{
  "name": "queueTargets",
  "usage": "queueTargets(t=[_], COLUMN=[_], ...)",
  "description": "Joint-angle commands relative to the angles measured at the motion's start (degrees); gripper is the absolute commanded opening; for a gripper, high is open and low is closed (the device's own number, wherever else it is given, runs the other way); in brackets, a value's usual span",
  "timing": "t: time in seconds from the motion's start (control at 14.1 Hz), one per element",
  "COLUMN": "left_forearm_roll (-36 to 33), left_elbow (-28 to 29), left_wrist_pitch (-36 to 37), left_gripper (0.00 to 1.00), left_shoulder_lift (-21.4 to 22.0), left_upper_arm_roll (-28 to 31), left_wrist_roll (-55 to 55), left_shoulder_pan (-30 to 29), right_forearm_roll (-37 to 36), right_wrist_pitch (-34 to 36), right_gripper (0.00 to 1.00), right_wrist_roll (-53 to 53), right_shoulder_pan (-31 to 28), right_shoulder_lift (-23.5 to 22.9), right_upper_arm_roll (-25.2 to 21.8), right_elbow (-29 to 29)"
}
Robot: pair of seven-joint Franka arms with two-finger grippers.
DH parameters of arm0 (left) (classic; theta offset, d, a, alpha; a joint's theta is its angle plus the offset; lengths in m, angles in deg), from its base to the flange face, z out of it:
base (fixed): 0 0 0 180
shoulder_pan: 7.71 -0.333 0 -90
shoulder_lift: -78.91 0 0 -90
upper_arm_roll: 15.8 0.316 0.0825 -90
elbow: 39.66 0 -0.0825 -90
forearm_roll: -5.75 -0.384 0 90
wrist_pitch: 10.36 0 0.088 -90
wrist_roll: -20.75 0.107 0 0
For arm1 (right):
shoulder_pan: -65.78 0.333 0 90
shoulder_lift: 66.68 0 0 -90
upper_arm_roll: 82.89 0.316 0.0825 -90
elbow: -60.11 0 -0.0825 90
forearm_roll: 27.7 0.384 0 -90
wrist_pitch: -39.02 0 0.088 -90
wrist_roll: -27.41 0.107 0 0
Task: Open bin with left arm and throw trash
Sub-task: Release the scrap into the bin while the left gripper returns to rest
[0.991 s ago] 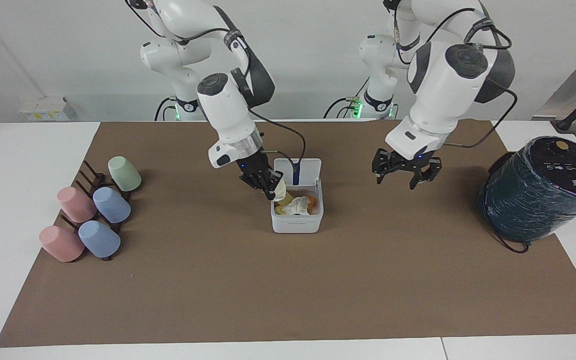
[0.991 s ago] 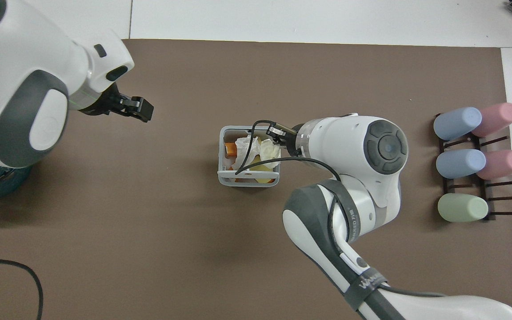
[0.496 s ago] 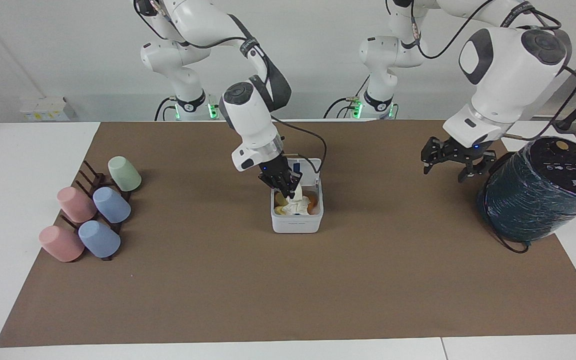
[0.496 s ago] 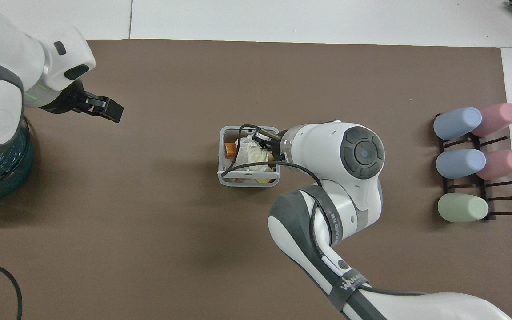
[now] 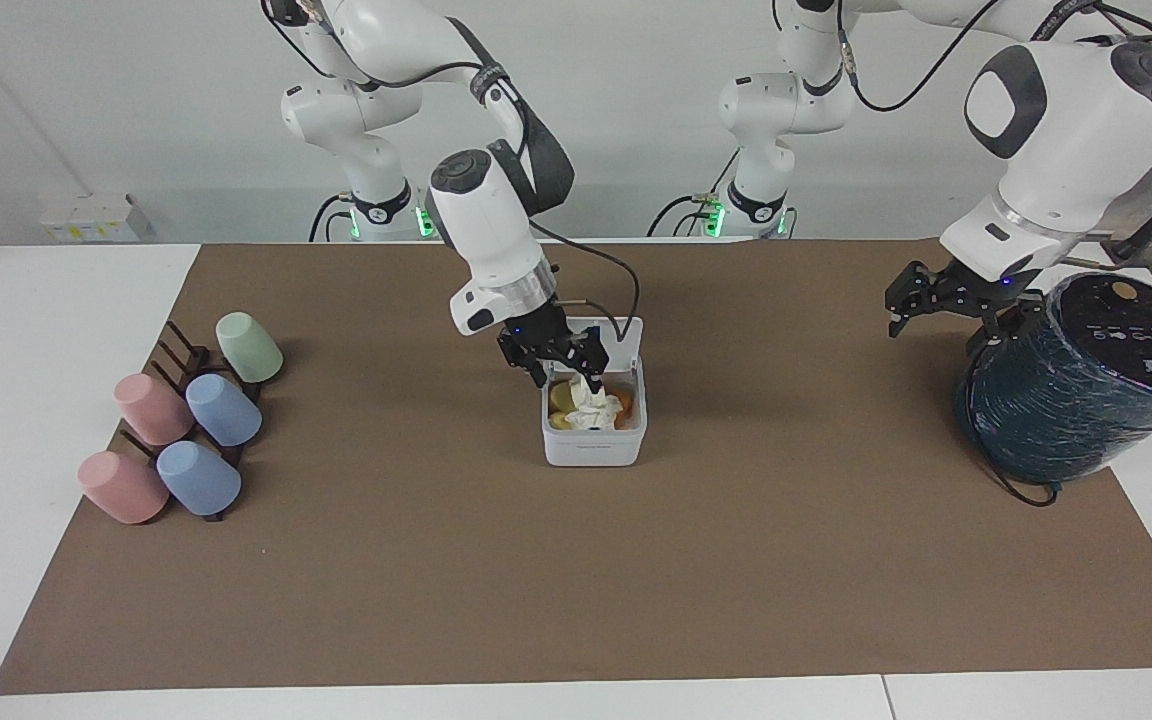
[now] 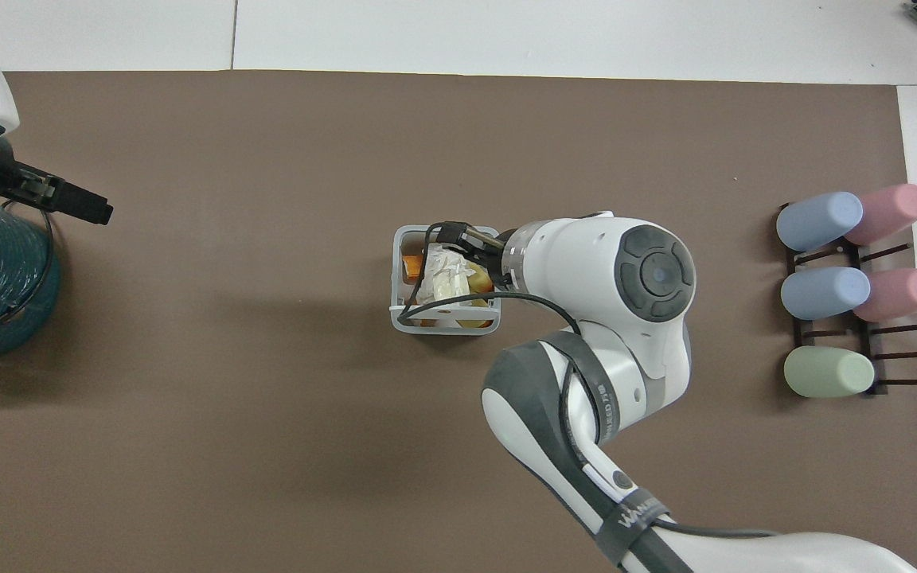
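In the middle of the brown mat that covers the white surface (image 5: pixel 56 300) stands the small white square plastic bin with rounded corners (image 5: pixel 594 445), its hinged lid (image 5: pixel 626 335) tipped up on the side nearer to the robots. Inside it lies the trash: a crumpled white paper wad (image 5: pixel 591 408) on top, a pale yellow spongy block (image 5: pixel 562 398) beside it, and something orange at the edge toward the left arm's end of the table. The right gripper (image 5: pixel 554 352) hangs directly over the open bin, its black fingers spread apart and released, with the top of the paper wad rising up between them; whether the paper is in contact with a finger cannot be told. In the overhead view the right arm's black gripper covers part of the bin (image 6: pixel 396 278) and a black cable loops across its rim. The left gripper (image 5: pixel 946 300) is up in the air at the left arm's end of the table, beside the top of the large dark teal cylinder (image 5: pixel 1066 400) that lies tilted at the mat's edge; its fingers also stand open and hold nothing. Toward the right arm's end of the table, a dark rack (image 5: pixel 186 360) carries five pastel cups lying on their sides: a green one (image 5: pixel 248 346), two pink ones (image 5: pixel 151 407) and two blue ones (image 5: pixel 223 409).
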Motion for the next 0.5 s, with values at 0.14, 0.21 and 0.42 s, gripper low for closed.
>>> queueTargets(t=[0.14,0.21,0.42], left_forearm_roll=[-2.4,-2.7,-3.1], left_elbow=[2.0,2.0,2.0], left_wrist_pitch=[-0.9,-0.9,-1.0], left_gripper=[1.0,1.0,1.0], left_shoulder_lift=[1.8,1.8,2.2], left_upper_arm_roll=[-0.2,-0.2,-0.2], left_wrist_roll=[0.5,0.4,0.3], left_shoulder_pan=[0.2,0.3,0.7], right_forearm_roll=[-0.9,-0.9,-2.9], right_wrist_pitch=[8.1,11.1,17.0], right_gripper=[1.0,1.0,1.0], right_wrist_roll=[-5.8,-9.2,-18.4], right_shoulder_pan=[-6.6,-9.1,-14.9], right_shoulder_lift=[10.9,12.1,15.0], right_upper_arm_roll=[0.4,0.4,0.4], right_elbow=[6.2,6.2,6.0])
